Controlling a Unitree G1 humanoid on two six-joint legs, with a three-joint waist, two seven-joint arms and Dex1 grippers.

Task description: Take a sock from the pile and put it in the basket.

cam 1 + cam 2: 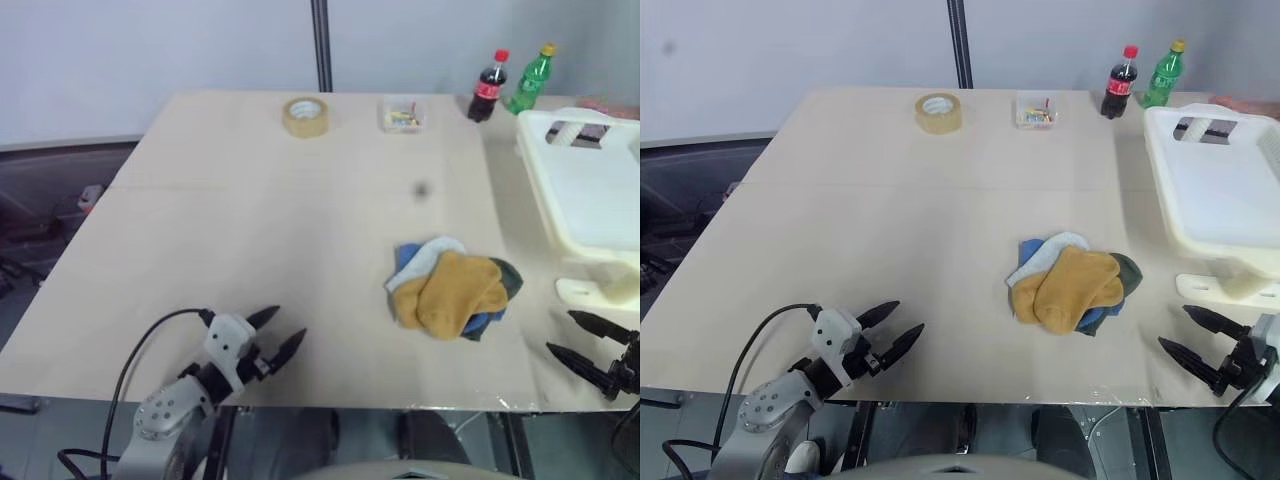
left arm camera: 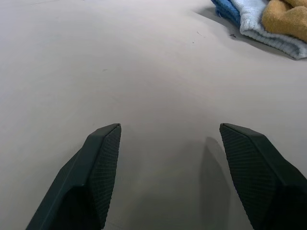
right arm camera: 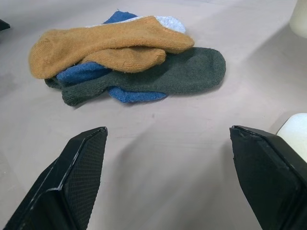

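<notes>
Table (image 1: 250, 230): pale beige top fills most of the frame, with a light wall behind it.
Pile (image 1: 452, 288): lies right of centre in the lower half of the frame, a small heap of socks on the table.
Sock (image 1: 457, 292): mustard-yellow, on top of the pile with its matching mate beside it; light grey, blue and dark green socks stick out beneath.
Basket (image 1: 590, 190): cream-white, at the right edge of the frame, apart from the pile.
Left end effector (image 1: 278, 333): lower left of the frame, over bare table, both fingers part open and holding nothing, well apart from the pile.
Right end effector (image 1: 578, 339): lower right corner, fingers spread wide and empty, near the pile and just below the basket's near end.
Tape roll (image 1: 305, 116): upper centre, by the table's far edge.
Small clear box (image 1: 403, 115): just right of the tape roll.
Two bottles (image 1: 510, 84): upper right, one dark with a red cap, one green with a yellow cap.
</notes>
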